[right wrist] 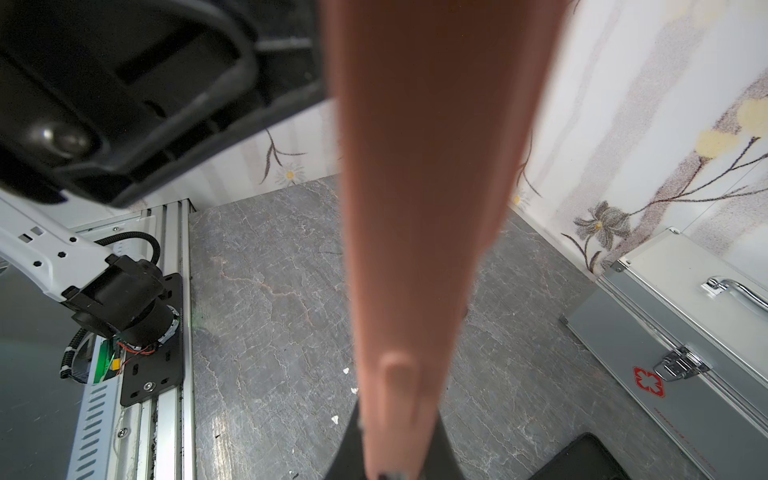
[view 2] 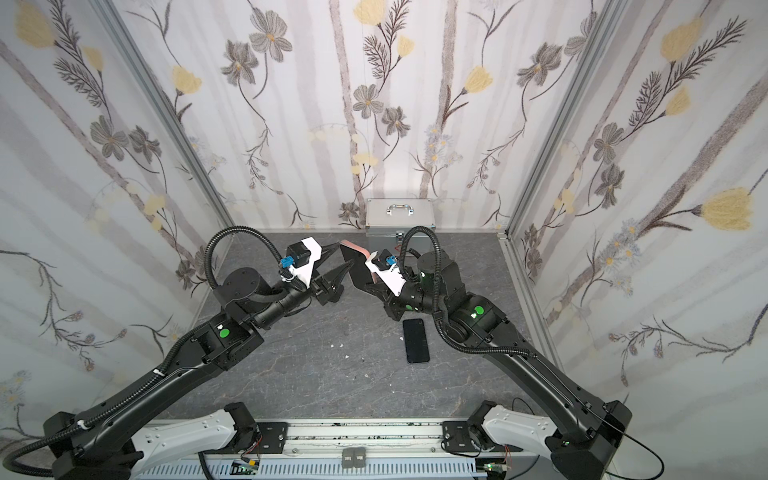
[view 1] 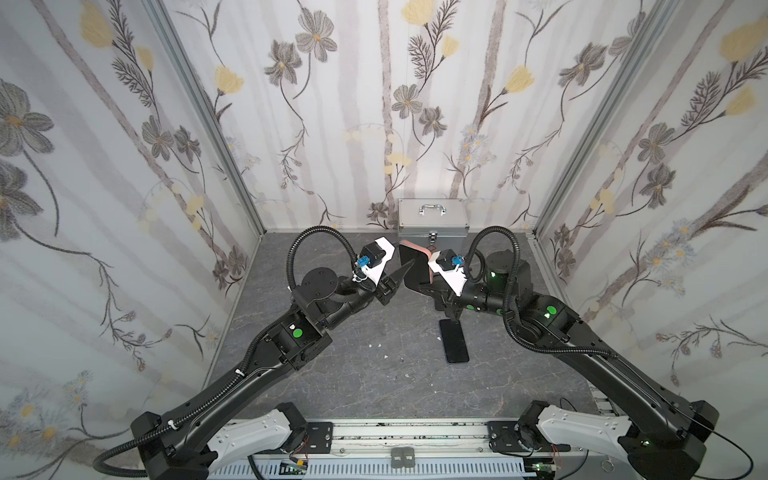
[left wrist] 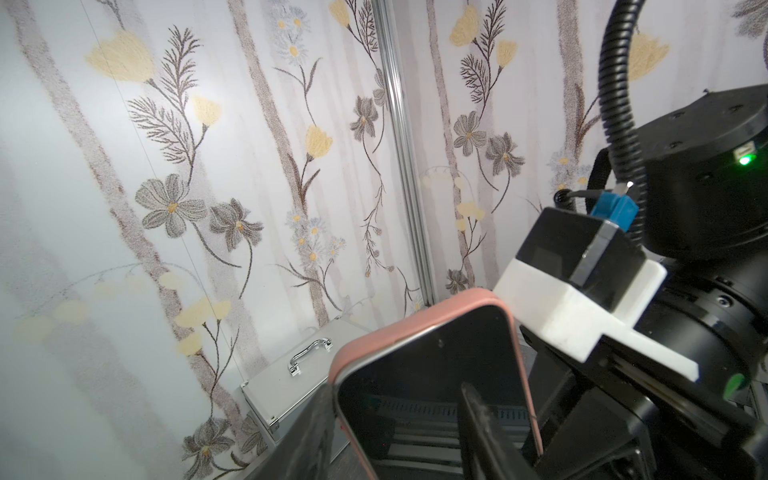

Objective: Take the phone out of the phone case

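Observation:
A pink phone case (view 1: 412, 246) (view 2: 355, 246) with the phone (left wrist: 415, 374) still in it is held upright above the table's middle, in both top views. The dark, glossy screen (view 1: 413, 270) faces my left arm. My right gripper (view 1: 428, 286) (right wrist: 395, 469) is shut on the case's lower end, and the case's pink edge (right wrist: 424, 208) fills the right wrist view. My left gripper (view 2: 345, 254) (left wrist: 395, 388) straddles one side of the phone. One finger sits behind the case's rim (left wrist: 415, 316), the other lies against the screen, so the jaws stand half apart.
A second black phone (view 1: 455, 340) (view 2: 415, 340) lies flat on the grey stone table (view 1: 374, 382) under the right arm. A closed silver metal box (view 1: 432, 216) with a handle stands at the back wall. Small white scraps (view 1: 378, 345) dot the table. Floral walls enclose three sides.

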